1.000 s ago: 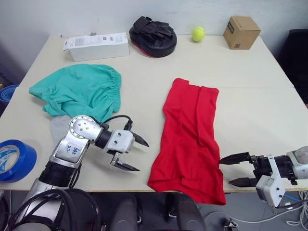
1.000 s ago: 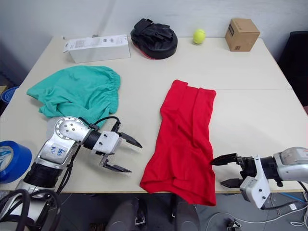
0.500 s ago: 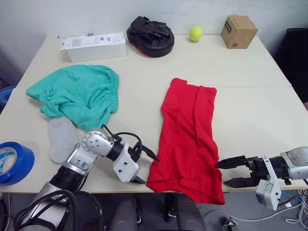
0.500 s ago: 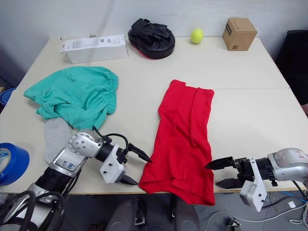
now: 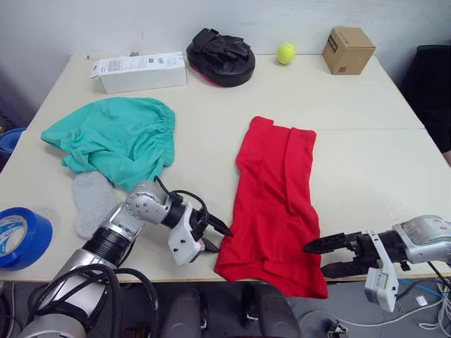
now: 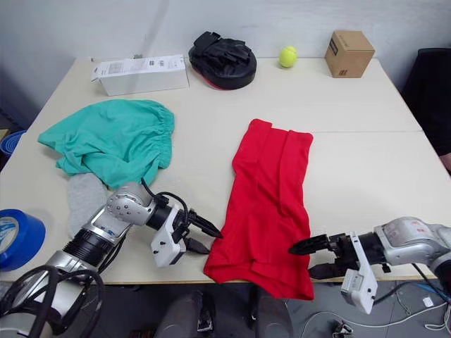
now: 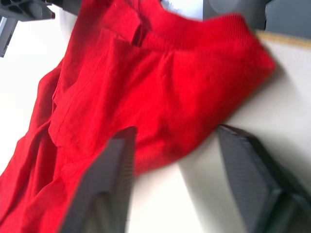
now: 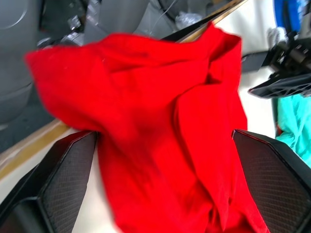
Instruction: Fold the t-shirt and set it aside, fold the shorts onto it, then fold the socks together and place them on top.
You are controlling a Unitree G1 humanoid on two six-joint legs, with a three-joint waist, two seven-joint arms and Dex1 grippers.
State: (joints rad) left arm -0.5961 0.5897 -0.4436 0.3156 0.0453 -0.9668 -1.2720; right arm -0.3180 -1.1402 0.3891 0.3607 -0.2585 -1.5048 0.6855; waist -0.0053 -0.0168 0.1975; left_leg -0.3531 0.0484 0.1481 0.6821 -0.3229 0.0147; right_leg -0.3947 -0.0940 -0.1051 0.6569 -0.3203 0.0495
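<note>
The red t-shirt (image 5: 277,201) lies folded lengthwise mid-table, its near end hanging slightly over the front edge. My left gripper (image 5: 220,238) is closing at the shirt's near left edge; in the left wrist view the red cloth sits between its fingers (image 7: 112,180). My right gripper (image 5: 316,257) is open at the shirt's near right corner, and the right wrist view shows red fabric spanning the gap between its fingers (image 8: 60,177). The teal shorts (image 5: 113,139) lie crumpled at the left. A grey sock (image 5: 91,202) pokes out from under their near edge.
Along the back of the table (image 5: 366,162) stand a white carton (image 5: 139,70), a black padded mitt (image 5: 220,56), a yellow-green ball (image 5: 285,53) and a cardboard box (image 5: 347,49). A blue tape roll (image 5: 21,236) sits at the near left corner.
My left gripper has swung right until its fingers reach the shirt's near left edge. My right gripper has slid left to the shirt's near right corner. The clothes lie as before.
</note>
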